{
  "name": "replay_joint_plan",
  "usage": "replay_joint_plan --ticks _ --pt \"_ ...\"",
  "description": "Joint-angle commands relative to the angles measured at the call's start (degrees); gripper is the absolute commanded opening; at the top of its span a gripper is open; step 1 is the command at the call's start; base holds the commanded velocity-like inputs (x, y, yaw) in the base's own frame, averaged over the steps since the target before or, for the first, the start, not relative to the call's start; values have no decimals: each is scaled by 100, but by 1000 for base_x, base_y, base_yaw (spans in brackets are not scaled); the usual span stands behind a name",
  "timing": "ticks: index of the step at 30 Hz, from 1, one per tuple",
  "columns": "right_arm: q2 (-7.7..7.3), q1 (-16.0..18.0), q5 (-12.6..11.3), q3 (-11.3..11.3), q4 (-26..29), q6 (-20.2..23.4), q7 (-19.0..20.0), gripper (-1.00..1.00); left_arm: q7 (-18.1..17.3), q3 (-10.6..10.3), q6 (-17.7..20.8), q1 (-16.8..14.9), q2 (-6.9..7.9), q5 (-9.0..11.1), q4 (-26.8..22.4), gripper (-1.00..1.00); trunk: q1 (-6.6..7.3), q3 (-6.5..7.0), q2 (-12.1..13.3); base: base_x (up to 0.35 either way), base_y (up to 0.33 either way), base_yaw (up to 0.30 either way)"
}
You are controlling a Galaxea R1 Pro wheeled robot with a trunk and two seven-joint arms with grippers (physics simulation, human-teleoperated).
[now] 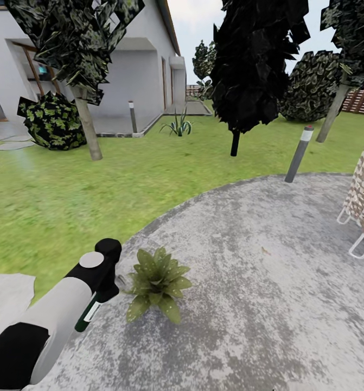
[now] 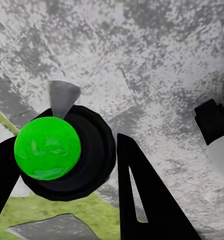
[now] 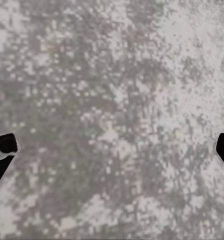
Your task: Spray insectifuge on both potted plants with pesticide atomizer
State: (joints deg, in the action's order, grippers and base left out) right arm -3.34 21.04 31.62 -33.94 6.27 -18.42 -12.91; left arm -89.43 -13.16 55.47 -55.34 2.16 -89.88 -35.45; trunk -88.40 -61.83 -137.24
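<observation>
Potted plant (image 1: 158, 282), lower centre of the head view: green pointed leaves with pale speckles.
Patio (image 1: 268, 282): mottled grey and white.
Lawn (image 1: 95, 184): yellow-green.
Left arm (image 1: 51, 320), lower left: white sleeve, black joints, grey round cap.
Pesticide atomizer (image 1: 88, 315): dark green with a white label (seen end-on in the left wrist view, bright green (image 2: 47, 148) ringed in black).
Bollard lamp (image 1: 298, 155), right: dark grey post, pale top with red band.
Chair (image 1: 363, 190), right edge: beige-and-brown woven pattern, white frame.
House wall (image 1: 133, 70), upper left: white.
</observation>
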Motion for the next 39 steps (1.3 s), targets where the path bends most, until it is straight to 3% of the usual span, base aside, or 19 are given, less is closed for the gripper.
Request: replay_joint_plan --ticks 1,8,15,20,24,30,39 --pt "0 5 61 -43 -11 -21 -19 100 -57 -29 60 -4 4 -38 -5 -100 0 -5 -2 96 -246 9" --pt "0 5 62 -43 -11 -21 -19 100 -57 -22 78 -3 3 -38 -8 -100 0 -5 -2 88 -256 6" --pt "3 5 63 -43 -20 -21 -19 100 -57 -20 94 10 17 -35 -6 -100 0 -5 -2 10 -264 219" --pt "2 5 63 -43 -20 -21 -19 100 -57 4 96 455 84 -30 -12 -100 0 -5 -2 0 -266 275" --pt "1 5 63 -43 -20 -21 -19 100 -57 2 107 568 77 -30 -22 -100 0 -5 -2 57 -267 173" --pt "0 5 64 -43 -20 -21 -19 100 -57 9 113 577 82 -30 -62 -100 0 -5 -2 133 -172 26" --pt "4 5 64 -43 -20 -21 -19 100 -57 13 121 577 83 -30 -77 -100 0 -5 -2 8 -109 250"
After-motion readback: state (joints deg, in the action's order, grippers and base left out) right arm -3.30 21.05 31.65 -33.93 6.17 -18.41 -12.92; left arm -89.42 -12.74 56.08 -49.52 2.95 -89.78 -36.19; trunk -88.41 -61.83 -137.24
